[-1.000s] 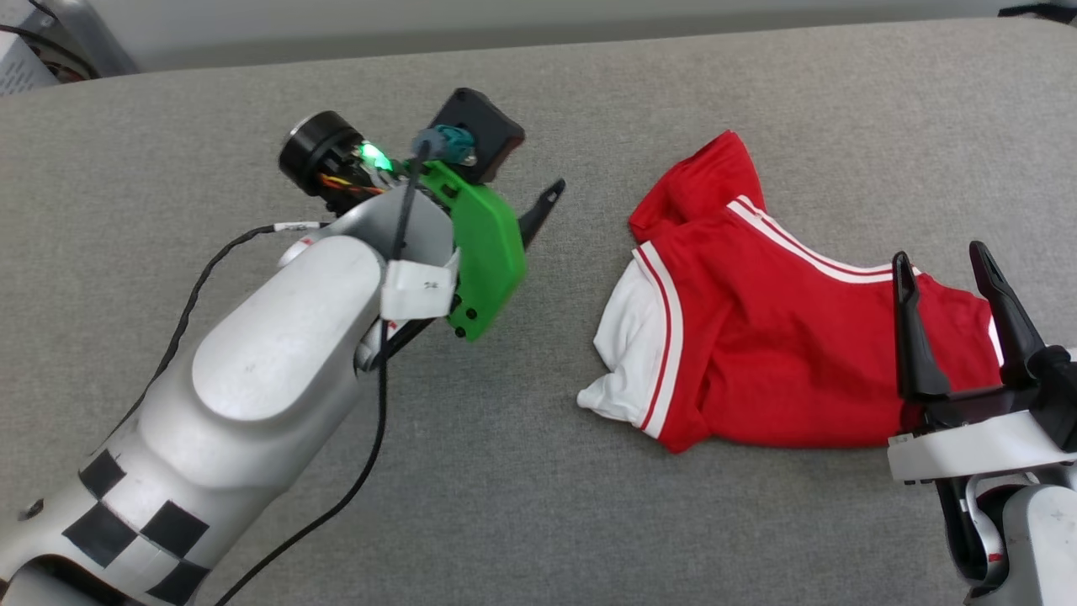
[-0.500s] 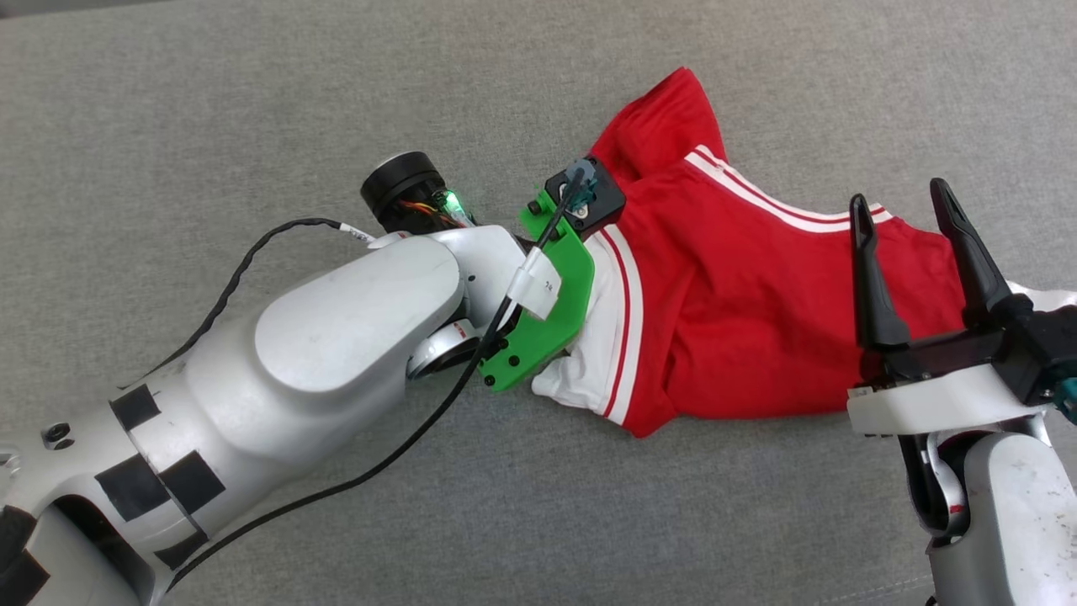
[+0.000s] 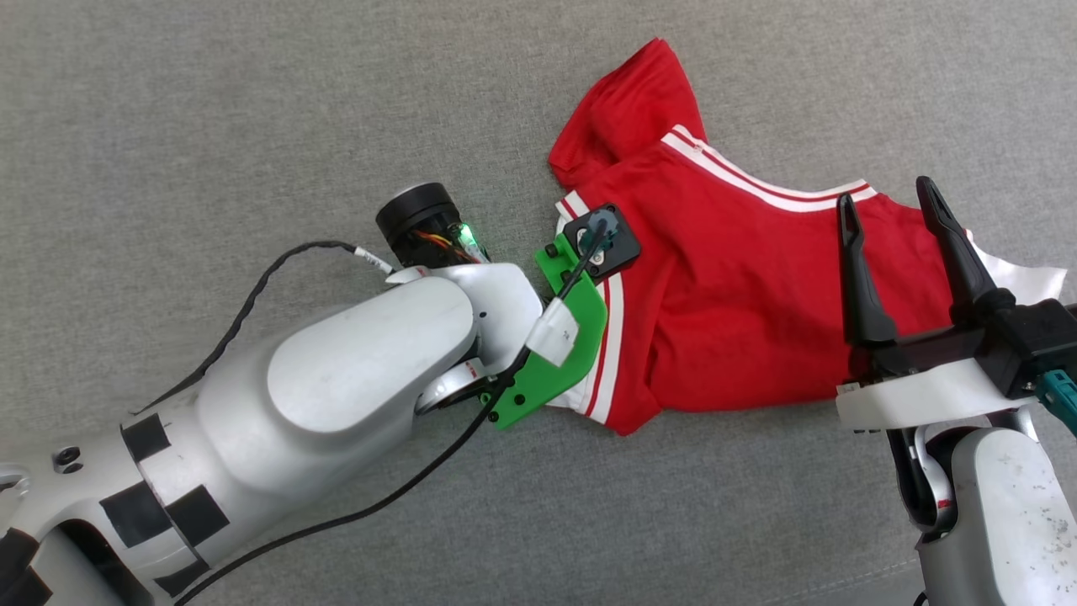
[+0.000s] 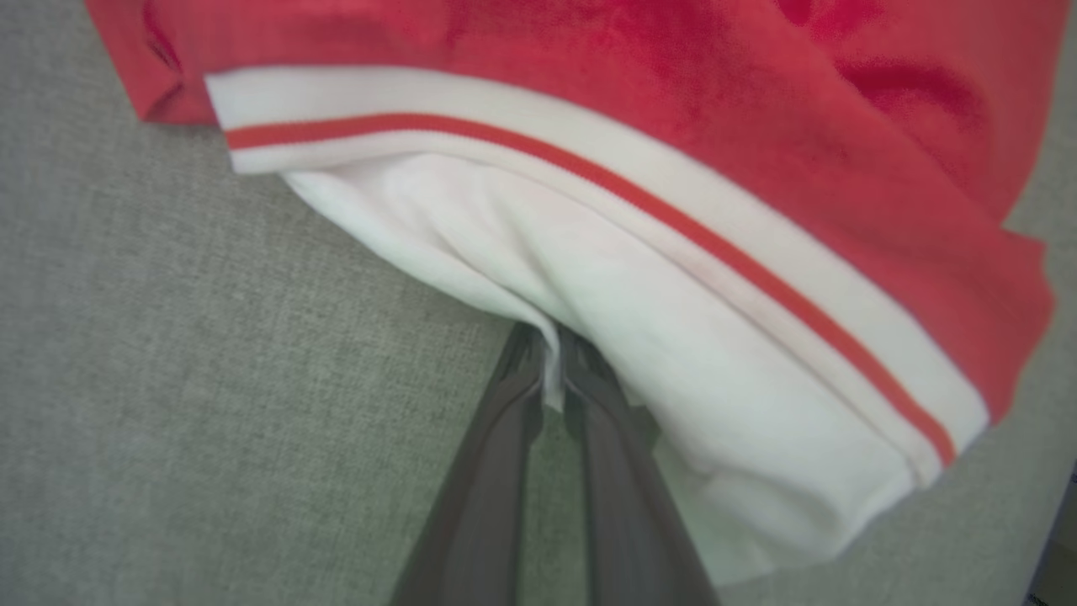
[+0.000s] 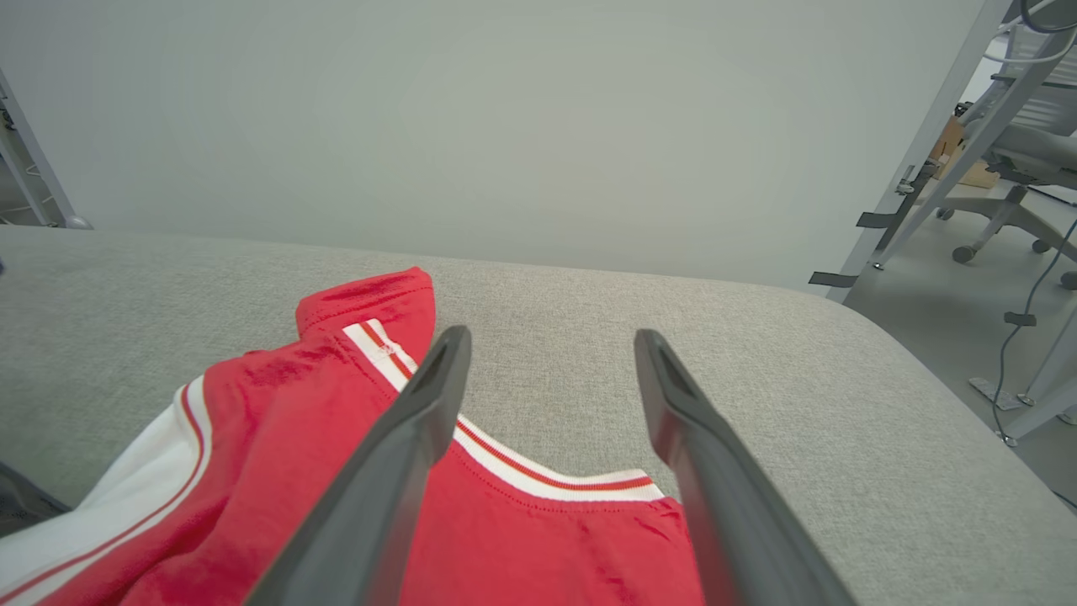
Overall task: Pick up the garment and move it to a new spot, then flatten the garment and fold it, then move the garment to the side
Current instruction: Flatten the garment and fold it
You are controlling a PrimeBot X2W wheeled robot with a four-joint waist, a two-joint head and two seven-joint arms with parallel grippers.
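Observation:
The garment (image 3: 732,320), red with striped trim and a white sleeve, lies crumpled on the grey surface, and its lettering is hidden. In the left wrist view my left gripper (image 4: 551,347) is shut on the edge of the garment's (image 4: 757,109) white sleeve (image 4: 639,337). From the head, that arm's green wrist mount (image 3: 555,366) covers the fingers at the garment's left end. My right gripper (image 3: 885,195) stands open above the garment's right part, holding nothing. Its fingers (image 5: 404,446) frame the garment's (image 5: 278,454) striped edge.
The grey padded surface (image 3: 252,126) stretches wide to the left and in front of the garment. Beyond its rounded right edge (image 5: 925,370) stand metal frame legs (image 5: 917,168) and an office chair (image 5: 1010,168). A pale wall (image 5: 505,126) is behind.
The head camera has tilted down. My left arm swung right onto the garment's white sleeve and its jaws closed on the cloth. The right gripper has stayed open.

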